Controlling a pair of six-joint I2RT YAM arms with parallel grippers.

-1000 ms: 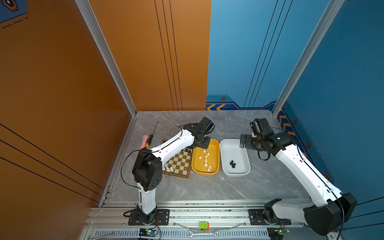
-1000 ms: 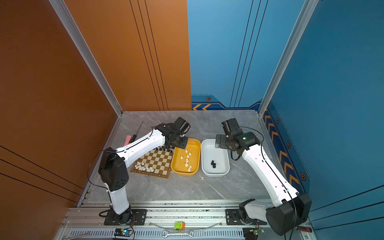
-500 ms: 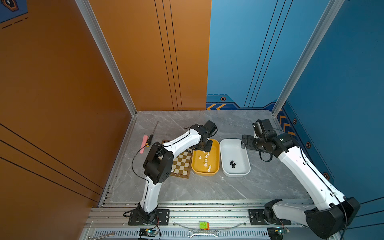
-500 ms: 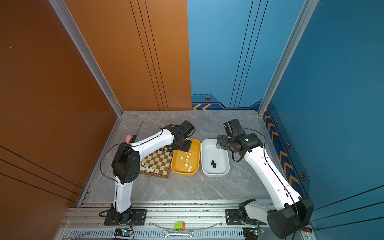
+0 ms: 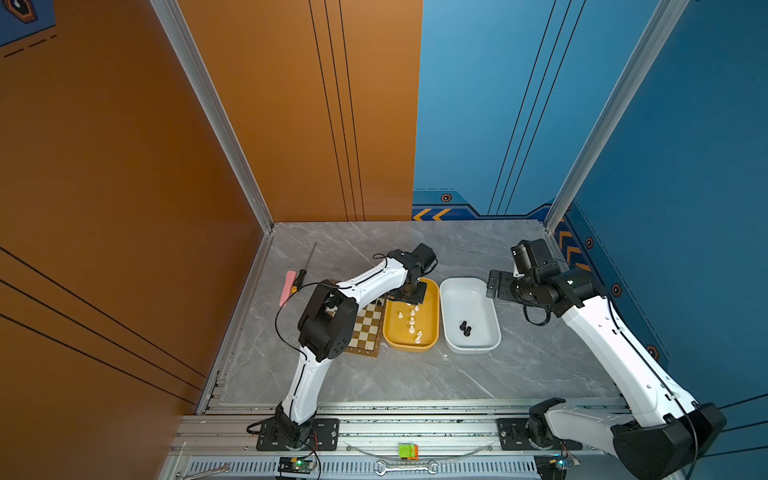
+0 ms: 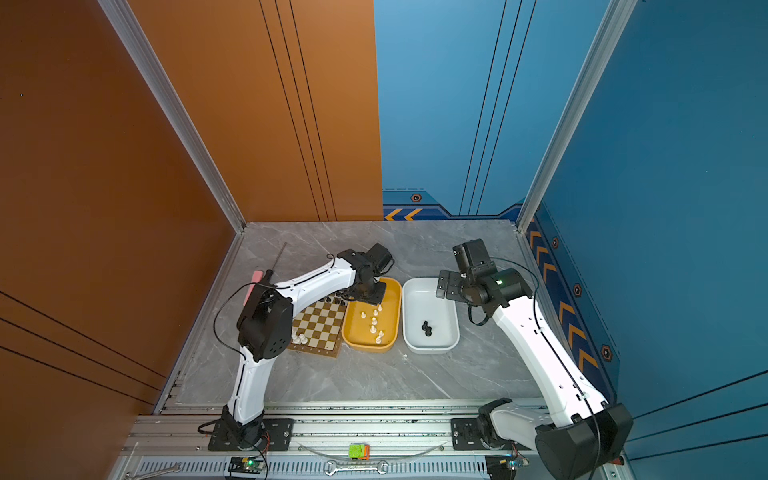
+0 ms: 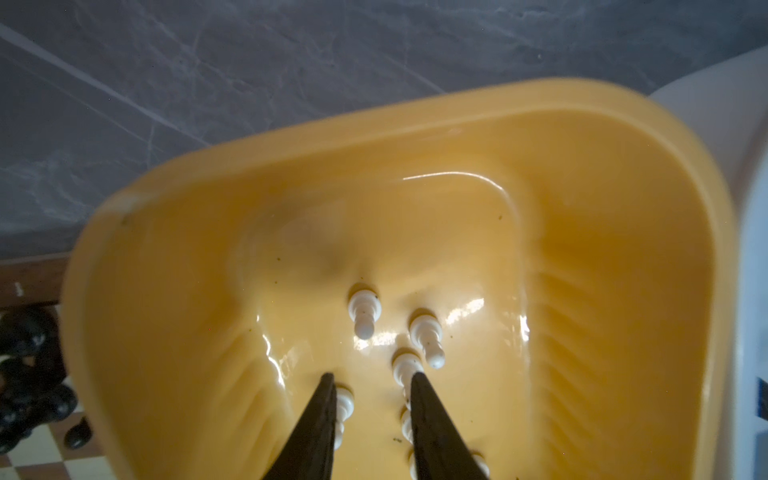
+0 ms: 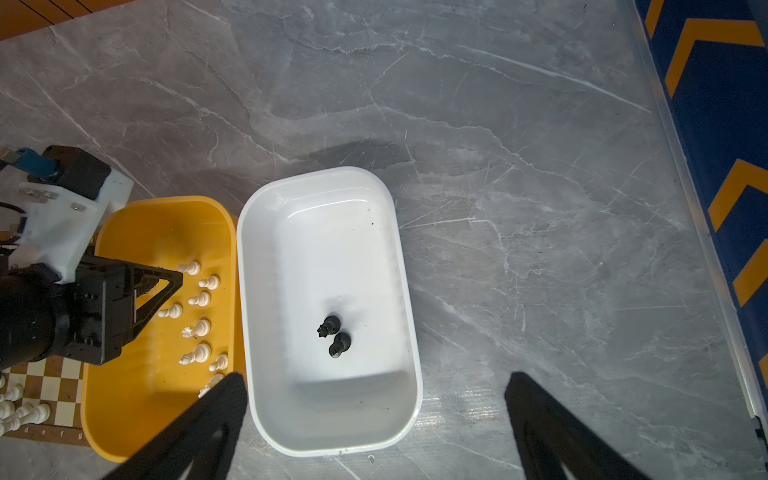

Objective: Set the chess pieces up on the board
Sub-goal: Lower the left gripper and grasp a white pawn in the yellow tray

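The board (image 6: 322, 324) lies left of a yellow tub (image 6: 368, 348). White chess pieces (image 6: 299, 338) stand along the board's near edge and black ones (image 6: 334, 297) along its far edge. Several loose white pieces (image 5: 411, 322) lie in the yellow tub. My left gripper (image 7: 372, 376) is down inside that tub at its far end, open, with a bare gap between the fingers and white pieces (image 7: 365, 311) lying just beside and beyond the tips. Two black pieces (image 8: 334, 334) lie in the white tub (image 8: 324, 172). My right gripper (image 8: 376, 380) hangs wide open above the white tub's far end, holding nothing.
A pink-handled tool (image 5: 286, 286) and a thin screwdriver (image 5: 307, 262) lie on the grey floor left of the board. Orange and blue walls close in the back and sides. The left arm's elbow (image 5: 328, 328) hangs over the board's left part.
My left gripper has gone down into the yellow tub, its jaws narrowing. The right gripper has drifted slightly to the right, still wide open.
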